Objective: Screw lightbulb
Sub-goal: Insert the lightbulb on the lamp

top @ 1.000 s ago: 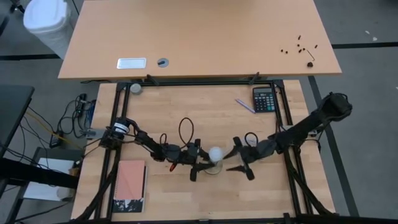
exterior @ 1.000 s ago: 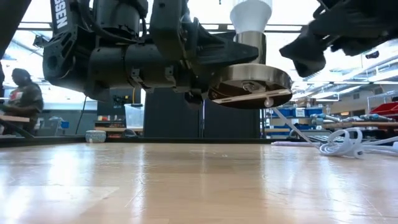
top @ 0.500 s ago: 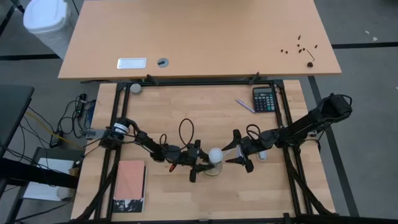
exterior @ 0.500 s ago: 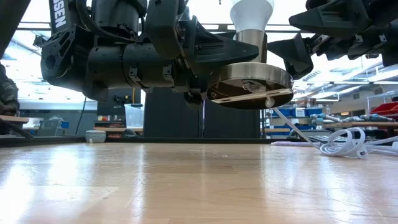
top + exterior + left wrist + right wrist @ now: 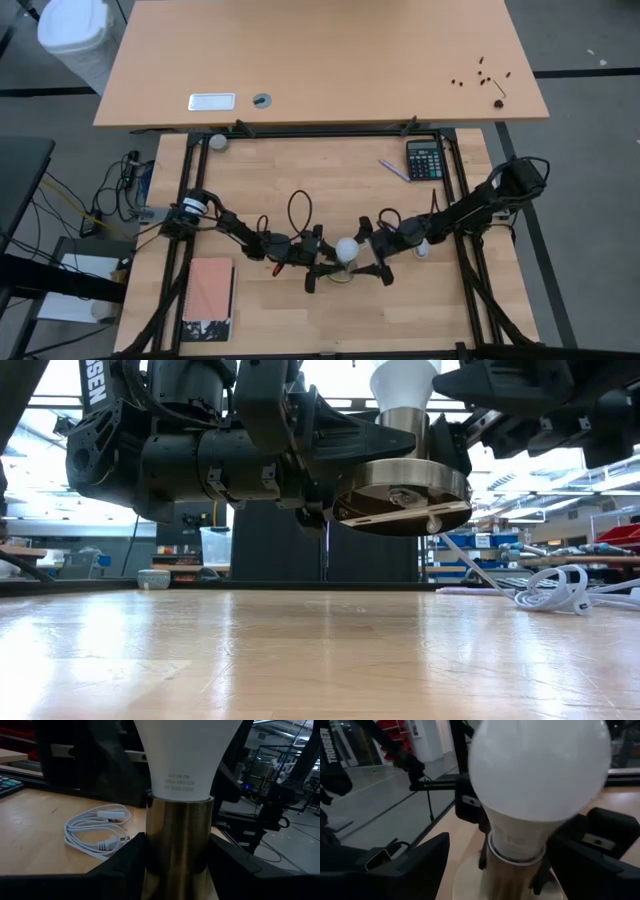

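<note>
The white lightbulb (image 5: 346,249) sits upright in the brass stem (image 5: 177,835) of a lamp holder. The holder's round metal base disc (image 5: 400,488) hangs above the table. My left gripper (image 5: 330,258) reaches in level from the table's left and is shut on that stem. My right gripper (image 5: 372,253) comes in from the table's right. It is open, with one finger on each side of the bulb's globe (image 5: 540,770), touching nothing. The holder's white cord (image 5: 555,590) lies coiled on the table. My left gripper pinches the brass stem (image 5: 150,850) between its two fingers (image 5: 125,865), just below the bulb's neck. The fingers come level from the table's left and lie across the stem. The holder stands nearly upright with its base disc lifted clear of the table.
A calculator (image 5: 425,158) and a pen (image 5: 393,170) lie at the far right. A red notebook (image 5: 210,295) lies at the near left, and a small round object (image 5: 218,142) at the far left corner. A larger desk (image 5: 320,60) stands beyond the far edge.
My right gripper has gone toward the table's left, up to the bulb, and has tipped a little downward; its fingers now flank the globe. The holder with the bulb and my left gripper have kept still.
</note>
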Available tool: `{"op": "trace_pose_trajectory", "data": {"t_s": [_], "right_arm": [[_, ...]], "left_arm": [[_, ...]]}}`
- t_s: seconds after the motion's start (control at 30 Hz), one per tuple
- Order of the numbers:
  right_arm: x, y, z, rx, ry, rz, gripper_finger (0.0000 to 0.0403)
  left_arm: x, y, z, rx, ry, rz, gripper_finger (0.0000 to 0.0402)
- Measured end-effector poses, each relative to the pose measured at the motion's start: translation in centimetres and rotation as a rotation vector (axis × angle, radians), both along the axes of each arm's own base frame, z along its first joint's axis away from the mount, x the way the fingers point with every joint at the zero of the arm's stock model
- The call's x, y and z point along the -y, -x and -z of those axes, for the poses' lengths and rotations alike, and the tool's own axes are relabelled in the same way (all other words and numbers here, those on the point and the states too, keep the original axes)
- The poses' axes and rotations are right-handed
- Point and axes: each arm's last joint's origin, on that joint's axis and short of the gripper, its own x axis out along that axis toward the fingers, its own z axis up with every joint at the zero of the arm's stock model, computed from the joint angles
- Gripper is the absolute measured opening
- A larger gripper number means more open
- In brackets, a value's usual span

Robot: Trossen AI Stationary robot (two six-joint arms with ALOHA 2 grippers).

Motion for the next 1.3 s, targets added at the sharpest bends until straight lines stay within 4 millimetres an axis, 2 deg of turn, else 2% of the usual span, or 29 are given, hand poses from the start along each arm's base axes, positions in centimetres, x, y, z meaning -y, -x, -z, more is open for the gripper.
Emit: {"op": "trace_pose_trajectory", "data": {"t_s": [0.43, 0.6, 0.7, 0.83, 1.07, 1.3], "right_arm": [[-2.5, 1.9, -1.4, 0.005, 0.001, -0.067, 0.0311], [-4.8, 3.8, -2.7, 0.040, -0.066, -0.222, 0.0304], [-5.5, 4.4, -2.5, 0.017, -0.015, -0.156, 0.0300], [-4.5, 4.0, -1.1, -0.053, 0.051, 0.010, 0.0294], [-1.7, 3.4, 0.0, -0.052, 0.083, 0.128, 0.0291], [0.3, 2.4, -1.1, 0.044, 0.028, 0.047, 0.0291]], "left_arm": [[0.3, 0.1, -0.2, 0.025, 0.001, 0.026, 0.0183], [-0.3, 0.0, 0.0, 0.007, 0.009, -0.045, 0.0182], [0.0, 0.0, 0.0, 0.005, 0.009, -0.024, 0.0182], [0.0, 0.0, 0.0, 0.005, 0.011, -0.019, 0.0182], [0.5, 0.2, 0.0, 0.004, 0.009, 0.017, 0.0182], [0.6, 0.2, 0.0, 0.001, 0.007, 0.030, 0.0182]]}}
